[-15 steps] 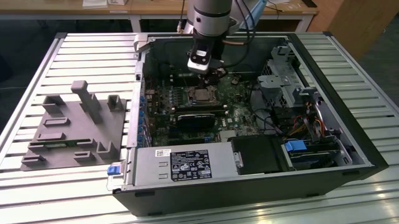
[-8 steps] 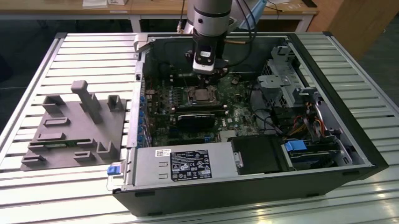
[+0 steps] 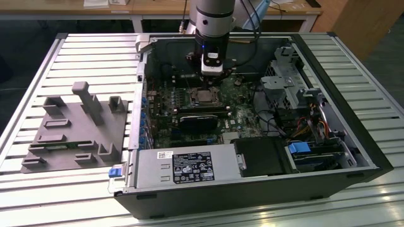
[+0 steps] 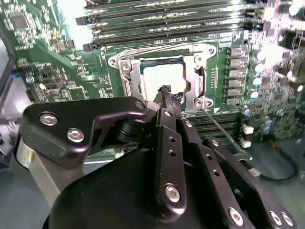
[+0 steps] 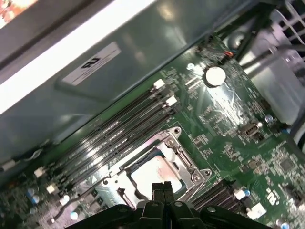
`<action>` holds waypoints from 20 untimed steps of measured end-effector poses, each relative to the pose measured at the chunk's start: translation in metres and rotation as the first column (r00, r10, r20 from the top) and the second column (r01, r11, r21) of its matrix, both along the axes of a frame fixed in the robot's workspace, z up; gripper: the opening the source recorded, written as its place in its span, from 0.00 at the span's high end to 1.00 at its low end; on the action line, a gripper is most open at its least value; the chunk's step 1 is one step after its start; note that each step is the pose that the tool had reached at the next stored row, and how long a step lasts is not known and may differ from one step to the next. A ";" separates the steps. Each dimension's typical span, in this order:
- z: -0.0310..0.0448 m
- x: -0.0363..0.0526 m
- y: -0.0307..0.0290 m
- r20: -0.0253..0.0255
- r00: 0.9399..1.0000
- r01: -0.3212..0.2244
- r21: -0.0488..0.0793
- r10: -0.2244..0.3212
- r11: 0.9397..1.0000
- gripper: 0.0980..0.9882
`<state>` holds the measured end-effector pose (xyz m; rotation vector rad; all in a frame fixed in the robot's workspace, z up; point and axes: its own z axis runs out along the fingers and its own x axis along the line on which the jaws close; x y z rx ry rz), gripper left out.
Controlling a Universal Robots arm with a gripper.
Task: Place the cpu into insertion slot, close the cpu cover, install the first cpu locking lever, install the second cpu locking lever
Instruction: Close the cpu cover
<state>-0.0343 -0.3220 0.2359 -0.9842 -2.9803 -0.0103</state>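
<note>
The cpu with its pale metal top lies flat in the insertion slot on the green board. The silvery cpu cover lies down around it, and the chip shows through its window. My gripper hovers just over the chip's near edge, fingers pressed together and holding nothing. In the first wrist view the fingertips meet over the cpu and cover. A thin wire lever sticks out free from one socket corner, also seen as lever. In the exterior view the gripper hangs above the cpu.
Long black memory slots run beside the socket. The open case holds a power supply, a black rounded component, a drive cage and loose cables. A grey fixture sits on the slatted table at the exterior view's left.
</note>
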 end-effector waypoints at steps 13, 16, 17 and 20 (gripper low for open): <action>-0.0006 0.0000 0.0000 0.000 0.972 -0.234 0.000 0.234 0.972 1.00; -0.0007 0.0000 0.0000 0.000 0.958 -0.286 0.000 0.286 0.958 1.00; -0.0008 0.0000 0.0000 0.000 0.952 -0.305 0.000 0.305 0.952 1.00; -0.0011 0.0000 0.0000 0.000 0.935 -0.356 0.000 0.356 0.935 1.00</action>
